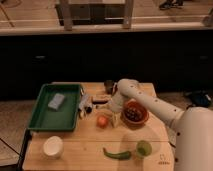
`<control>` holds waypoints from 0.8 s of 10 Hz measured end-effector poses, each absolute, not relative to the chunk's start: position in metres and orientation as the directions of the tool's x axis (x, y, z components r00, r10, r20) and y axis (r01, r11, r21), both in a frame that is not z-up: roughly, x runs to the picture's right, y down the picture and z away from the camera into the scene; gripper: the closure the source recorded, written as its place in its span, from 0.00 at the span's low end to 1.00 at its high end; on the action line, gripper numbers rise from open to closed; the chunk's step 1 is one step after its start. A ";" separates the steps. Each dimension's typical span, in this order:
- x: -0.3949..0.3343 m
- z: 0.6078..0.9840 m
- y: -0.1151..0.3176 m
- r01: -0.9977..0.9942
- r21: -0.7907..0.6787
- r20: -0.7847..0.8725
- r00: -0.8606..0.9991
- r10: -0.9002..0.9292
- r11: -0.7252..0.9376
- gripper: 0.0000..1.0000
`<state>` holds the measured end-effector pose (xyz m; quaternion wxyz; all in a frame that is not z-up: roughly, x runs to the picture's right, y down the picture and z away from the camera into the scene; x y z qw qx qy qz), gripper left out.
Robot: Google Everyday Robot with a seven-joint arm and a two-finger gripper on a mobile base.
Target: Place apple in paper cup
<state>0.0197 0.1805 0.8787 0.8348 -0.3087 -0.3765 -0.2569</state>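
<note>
The apple (102, 121) is a small orange-red fruit lying on the wooden table (85, 145), right of the green tray. The white paper cup (52, 147) stands near the table's front left corner, well apart from the apple. My gripper (111, 111) hangs at the end of the white arm, just above and to the right of the apple, close to it.
A green tray (40, 119) holding a blue sponge (56, 101) sits at the left. A red bowl (135, 113) with dark contents is right of the gripper. A green pepper (117, 154) and a green cup (144, 147) lie at the front. Small items (85, 105) lie beside the tray.
</note>
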 end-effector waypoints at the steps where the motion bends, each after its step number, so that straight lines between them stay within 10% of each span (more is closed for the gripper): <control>1: 0.020 0.879 0.180 0.659 -0.323 0.787 0.585 -0.194 0.679 0.20; 8: 0.021 0.883 0.179 0.643 -0.334 0.784 0.596 -0.177 0.689 0.20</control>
